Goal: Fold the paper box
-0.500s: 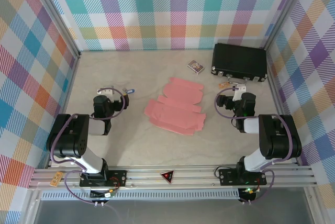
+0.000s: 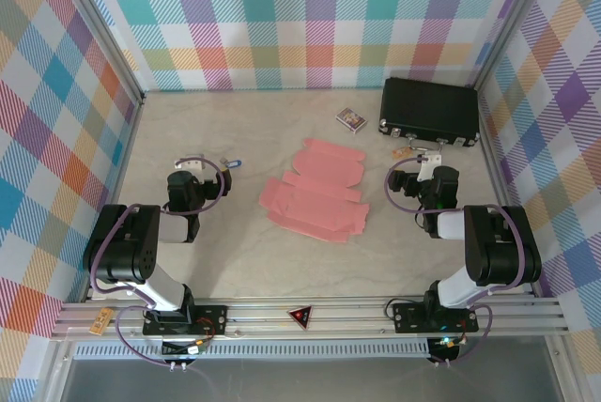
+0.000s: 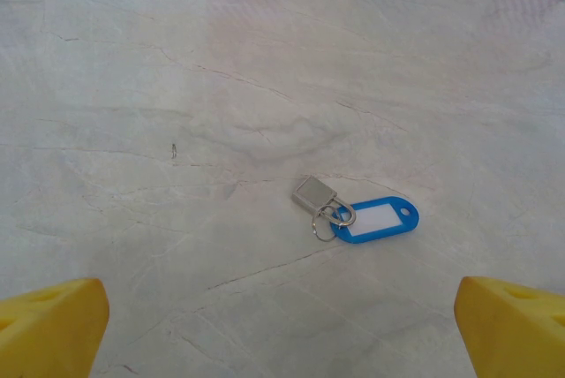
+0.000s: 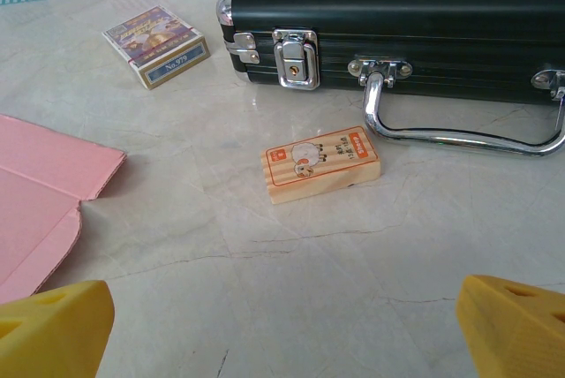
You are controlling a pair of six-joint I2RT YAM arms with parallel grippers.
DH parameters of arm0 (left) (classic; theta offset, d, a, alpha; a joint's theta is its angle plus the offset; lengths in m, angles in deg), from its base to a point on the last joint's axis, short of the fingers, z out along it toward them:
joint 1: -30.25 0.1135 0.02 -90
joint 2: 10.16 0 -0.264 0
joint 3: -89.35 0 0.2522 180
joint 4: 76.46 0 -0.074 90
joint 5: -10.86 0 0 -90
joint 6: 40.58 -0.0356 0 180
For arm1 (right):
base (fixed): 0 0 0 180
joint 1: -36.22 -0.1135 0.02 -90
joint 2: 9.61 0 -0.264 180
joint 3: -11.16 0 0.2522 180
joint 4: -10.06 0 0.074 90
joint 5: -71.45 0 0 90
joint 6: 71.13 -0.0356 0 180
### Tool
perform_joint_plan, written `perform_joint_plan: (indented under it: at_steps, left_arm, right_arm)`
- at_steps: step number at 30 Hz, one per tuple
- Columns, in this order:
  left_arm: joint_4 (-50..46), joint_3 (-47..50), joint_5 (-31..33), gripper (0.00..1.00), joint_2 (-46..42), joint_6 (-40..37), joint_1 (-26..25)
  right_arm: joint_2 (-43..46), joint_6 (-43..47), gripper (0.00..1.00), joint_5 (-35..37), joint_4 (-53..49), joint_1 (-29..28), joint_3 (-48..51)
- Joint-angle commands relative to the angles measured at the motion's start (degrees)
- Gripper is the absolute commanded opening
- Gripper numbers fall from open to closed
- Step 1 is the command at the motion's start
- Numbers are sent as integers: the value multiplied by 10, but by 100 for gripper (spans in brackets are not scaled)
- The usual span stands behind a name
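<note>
Paper box (image 2: 315, 193): salmon-pink die-cut sheet, lying flat and unfolded mid-worktop (image 2: 235, 233), between the two arms and touched by neither. From above its full outline is plain, flaps and notches included. In the right wrist view just one corner and a crease line of it (image 4: 40, 192) appear, cut off by the left edge.

Right pincer (image 4: 282, 329): jaws wide, nothing between them. The yellow fingertips (image 4: 53, 325) sit in the bottom corners, mostly cropped. From above, the pincer (image 2: 427, 158) is hard to make out under the wrist body and cable.

Just ahead of it is a small wooden block (image 4: 322, 163) with a printed label, text too small to read. From above the block (image 2: 401, 152) is a mere speck. Beyond it is the black case (image 4: 397, 16), latch and chrome handle clear, top and right side cropped. The overhead view gives the whole case (image 2: 430, 109) in the far right corner. The card pack (image 4: 157, 44) lies left of the case.

Left pincer (image 3: 282, 329): also wide and empty, fingertips (image 3: 48, 325) cropped likewise. It faces a blue key tag (image 3: 375, 219) ringed to a small silver piece (image 3: 313, 194), possibly a padlock. From above, the tag (image 2: 233, 162) is a tiny blue fleck beside the pincer (image 2: 194, 165).
</note>
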Motion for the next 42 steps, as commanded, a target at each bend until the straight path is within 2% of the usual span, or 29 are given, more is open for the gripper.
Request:
perform_joint_plan:
  at_steps: [1,11,14,18,20,22,24,27,30,34,36,39,42]
  left_arm:
    - [-5,-10,-4,100,2,-9,-5]
    - [1,-5,0,100,-2,-7,-6]
    - [-3,6,20,100,-37,1,-5]
    - [-134,-19,79,100,-128,22,-11]
    - [-263,-62,101,100,-179,89,-12]
    - [-364,-104,67,100,-206,129,-16]
    - [-423,-134,25,100,-216,149,-33]
    - [-487,-168,11,99,-226,181,-87]
    - [-527,-203,-7,90,-208,194,-153]
    - [-564,-256,-33,74,-147,205,-230]
    - [-556,-276,-52,62,-111,207,-252]
    - [-551,-313,-82,37,-47,228,-261]
    - [-569,-366,-115,16,20,235,-269]
  right_arm:
    - [0,10,99,4,14,-4,-10]
    - [2,9,99,4,18,-3,-7]
    - [22,0,99,28,-25,-4,-23]
    - [94,-31,99,58,-219,-3,-86]
    - [120,-59,99,52,-332,-4,-131]
    - [137,-97,99,34,-418,-4,-168]
    - [146,-127,99,-20,-471,-3,-192]
    - [148,-151,99,-106,-523,-20,-220]
    - [143,-145,99,-105,-558,-81,-240]
    - [110,-160,98,-96,-576,-160,-268]
    - [86,-167,92,-93,-576,-196,-279]
    - [56,-175,77,-77,-573,-238,-287]
    - [32,-180,56,-78,-567,-265,-285]
